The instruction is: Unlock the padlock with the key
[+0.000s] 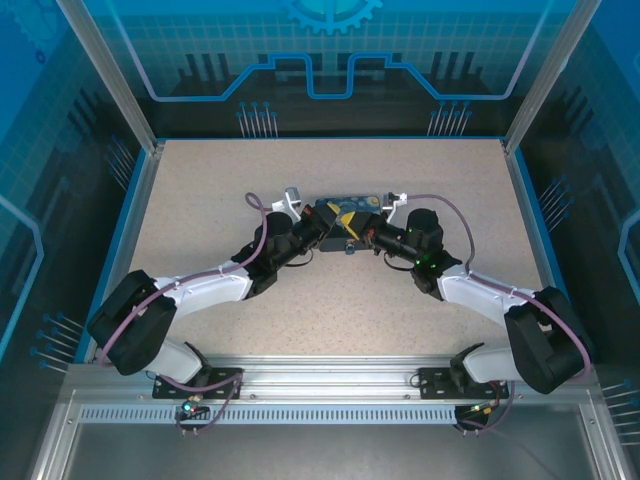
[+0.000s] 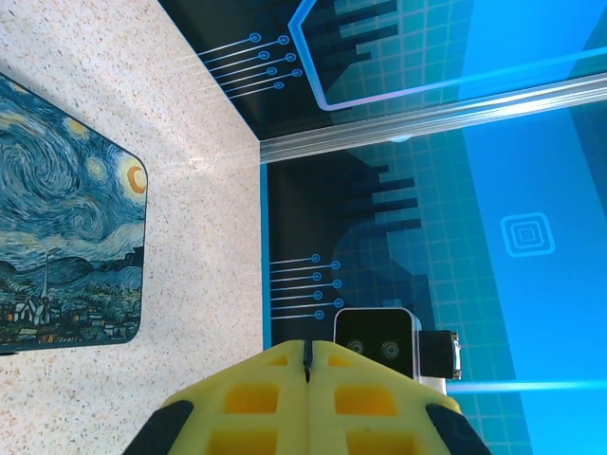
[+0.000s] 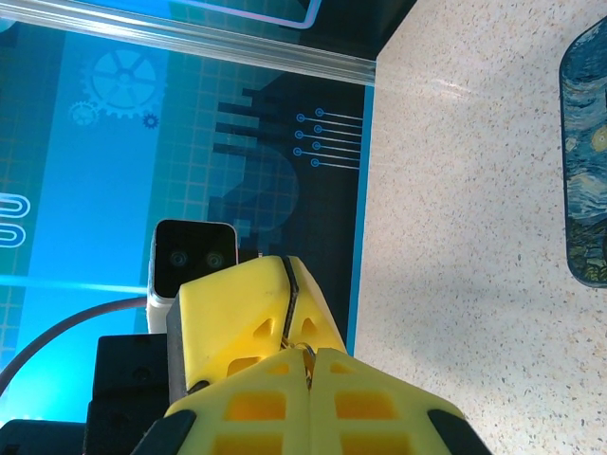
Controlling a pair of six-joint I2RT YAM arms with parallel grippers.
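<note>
Left gripper [image 2: 308,365]: pads pressed flat together, seam closed, nothing identifiable in the pinch. Right gripper [image 3: 308,358]: same, clamped tight, seam closed.

Tip to tip over mid-table, above the middle of the box [image 2: 66,218]. From the right wrist, facing straight into the left's yellow fingers and its camera [image 3: 194,256]. Thin metal sliver [image 3: 303,343] right at the contact point; could be key shank, too small to call.

Padlock and key: not readable as such anywhere. From the top, small dark blob [image 1: 347,246] between the two tips, touching or just beside the box edge. Judging by the pose, likely only the key there, between the grippers. Unconfirmed.

Relation that matters: handover from left gripper to right, tip to tip along the line joining the tips, roughly left-right across the table [image 2: 209,190]. Long axis of the key: cannot tell. Neither arm nearer, both at the spot.

Next, as a guess: left lets go, right keeps the key.

In the way: box mid-table, but free table behind it. Near side free. Cables looped over both wrists, clear of the tips.
</note>
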